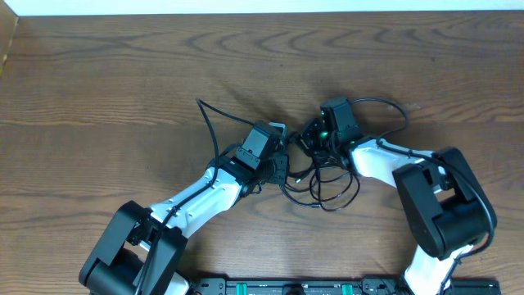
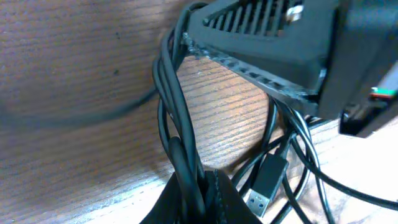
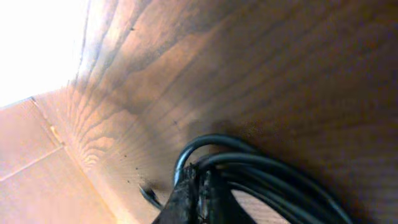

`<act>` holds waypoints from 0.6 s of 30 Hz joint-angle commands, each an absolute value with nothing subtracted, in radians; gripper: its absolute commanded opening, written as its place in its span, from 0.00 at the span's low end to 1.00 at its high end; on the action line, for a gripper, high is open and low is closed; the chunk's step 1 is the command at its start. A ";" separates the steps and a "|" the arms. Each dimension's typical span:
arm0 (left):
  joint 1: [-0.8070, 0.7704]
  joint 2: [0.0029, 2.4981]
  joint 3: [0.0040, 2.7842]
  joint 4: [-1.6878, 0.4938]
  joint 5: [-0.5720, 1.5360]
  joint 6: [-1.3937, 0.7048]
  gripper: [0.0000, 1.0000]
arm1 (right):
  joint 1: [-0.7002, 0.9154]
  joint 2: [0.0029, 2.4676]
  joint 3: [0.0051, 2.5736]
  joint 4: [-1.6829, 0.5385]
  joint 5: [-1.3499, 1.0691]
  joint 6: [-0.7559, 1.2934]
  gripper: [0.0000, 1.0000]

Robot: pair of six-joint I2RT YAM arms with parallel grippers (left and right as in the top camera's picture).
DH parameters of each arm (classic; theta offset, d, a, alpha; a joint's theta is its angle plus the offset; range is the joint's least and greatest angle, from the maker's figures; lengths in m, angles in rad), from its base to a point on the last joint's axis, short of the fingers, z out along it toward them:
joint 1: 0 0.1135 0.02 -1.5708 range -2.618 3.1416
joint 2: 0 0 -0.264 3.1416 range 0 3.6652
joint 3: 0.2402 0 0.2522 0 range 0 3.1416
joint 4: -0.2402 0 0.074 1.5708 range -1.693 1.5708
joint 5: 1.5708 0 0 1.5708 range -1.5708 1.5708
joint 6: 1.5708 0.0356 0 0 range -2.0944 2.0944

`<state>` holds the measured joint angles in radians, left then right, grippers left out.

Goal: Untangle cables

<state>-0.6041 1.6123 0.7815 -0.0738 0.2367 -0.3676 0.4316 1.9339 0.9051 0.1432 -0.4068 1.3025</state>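
A tangle of thin black cables [image 1: 331, 195] lies at mid-table between my two arms. One arm's own cable trails up and to the left, and the other's arcs behind the right wrist. My left gripper [image 1: 283, 161] is shut on a bundle of black cables [image 2: 176, 118] that rises from its fingertips [image 2: 214, 199]. A USB plug [image 2: 264, 185] lies just right of them. My right gripper [image 1: 304, 141] faces the left one closely. In the right wrist view its fingertips [image 3: 186, 196] are pressed together on looped black cables [image 3: 249, 158].
The right gripper's black body [image 2: 273, 43] hangs close above the left gripper's bundle. Wooden tabletop [image 1: 123, 74] surrounds the tangle, and its far edge [image 1: 262, 11] meets a white surface. The arm bases [image 1: 286, 287] stand at the near edge.
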 commanded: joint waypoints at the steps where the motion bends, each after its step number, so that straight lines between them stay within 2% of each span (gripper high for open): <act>1: -0.620 1.614 0.789 -0.072 0.279 -0.349 0.07 | 0.447 2.014 0.886 0.117 -0.362 1.257 0.01; 8: -0.612 1.614 0.789 -0.075 0.158 -0.349 0.08 | 0.366 1.971 0.886 0.040 -0.543 0.970 0.01; 14: -0.551 1.614 0.789 -0.074 0.107 -0.350 0.08 | 0.208 1.784 0.886 -0.256 -0.623 0.550 0.01; 18: -0.537 1.614 0.789 -0.074 0.107 -0.350 0.08 | 0.118 1.660 0.886 -0.372 -0.712 0.392 0.01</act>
<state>-0.5514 1.6123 0.7815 -0.0727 0.1459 -0.3622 0.1776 1.7618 0.8917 -0.3317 -0.6338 0.6277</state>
